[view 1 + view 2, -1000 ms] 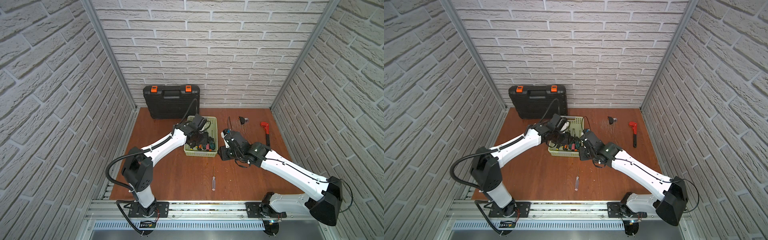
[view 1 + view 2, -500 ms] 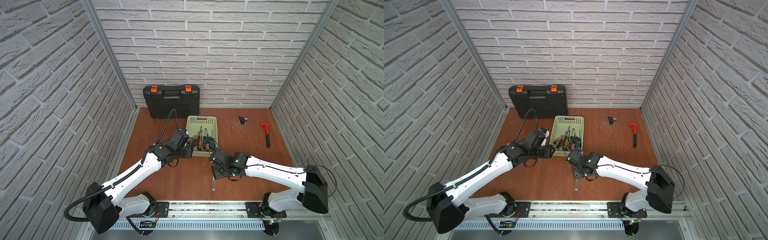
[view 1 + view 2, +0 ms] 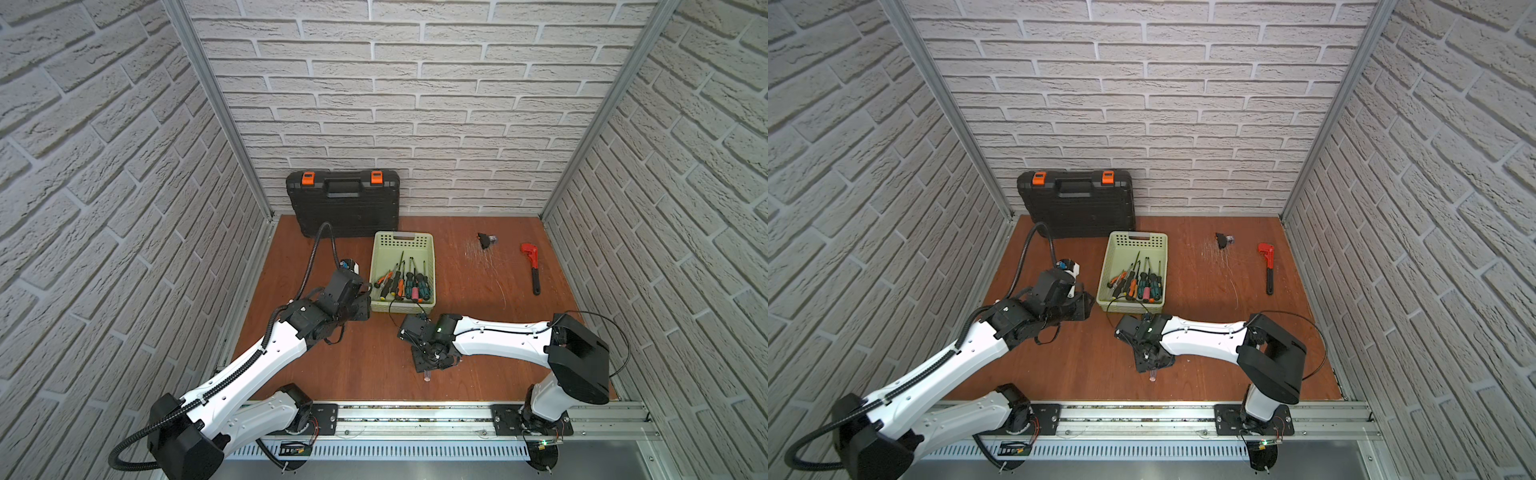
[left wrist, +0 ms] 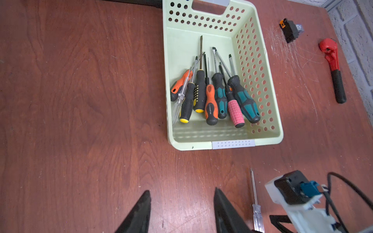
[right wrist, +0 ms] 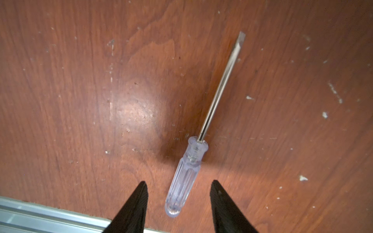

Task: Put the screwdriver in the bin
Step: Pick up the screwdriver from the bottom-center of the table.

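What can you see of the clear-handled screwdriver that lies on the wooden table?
The small screwdriver with a clear fluted plastic handle has a thin bright steel shaft ending in a flat blade. It lies flat on the brown wooden table, outside the light green perforated plastic bin. The open right pincer straddles the handle's butt end without visibly touching it.

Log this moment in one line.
right gripper open above screwdriver on table | left gripper open, empty | bin holds other screwdrivers
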Available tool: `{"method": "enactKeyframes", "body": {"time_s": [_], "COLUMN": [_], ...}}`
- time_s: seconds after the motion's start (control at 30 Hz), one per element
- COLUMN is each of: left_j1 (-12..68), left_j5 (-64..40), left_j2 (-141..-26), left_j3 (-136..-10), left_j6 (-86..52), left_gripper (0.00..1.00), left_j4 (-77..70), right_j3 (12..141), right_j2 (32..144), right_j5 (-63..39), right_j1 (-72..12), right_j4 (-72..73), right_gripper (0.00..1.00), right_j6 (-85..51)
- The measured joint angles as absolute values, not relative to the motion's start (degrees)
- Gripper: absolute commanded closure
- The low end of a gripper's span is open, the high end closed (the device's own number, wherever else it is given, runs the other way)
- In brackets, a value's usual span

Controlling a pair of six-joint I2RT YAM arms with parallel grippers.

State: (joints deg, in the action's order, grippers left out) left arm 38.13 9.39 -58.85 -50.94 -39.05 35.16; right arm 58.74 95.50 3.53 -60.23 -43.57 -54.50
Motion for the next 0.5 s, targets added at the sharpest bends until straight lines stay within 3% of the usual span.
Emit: {"method": "enactKeyframes", "body": {"time_s": [0.5], "left_j1": [37.12], "left_j5": [9.85], "left_j2": [-59.59], "left_j3": [-50.94], "left_j6": [-39.05], "left_gripper": [0.48], "left_j4": [35.29], "right_j3": [56.27], "right_j2": [96.55], "right_j5": [2.94], "right_j1": [-60.23], "right_j4": [-40.62], "right_gripper": [0.71], "right_j6": [-55.11]}}
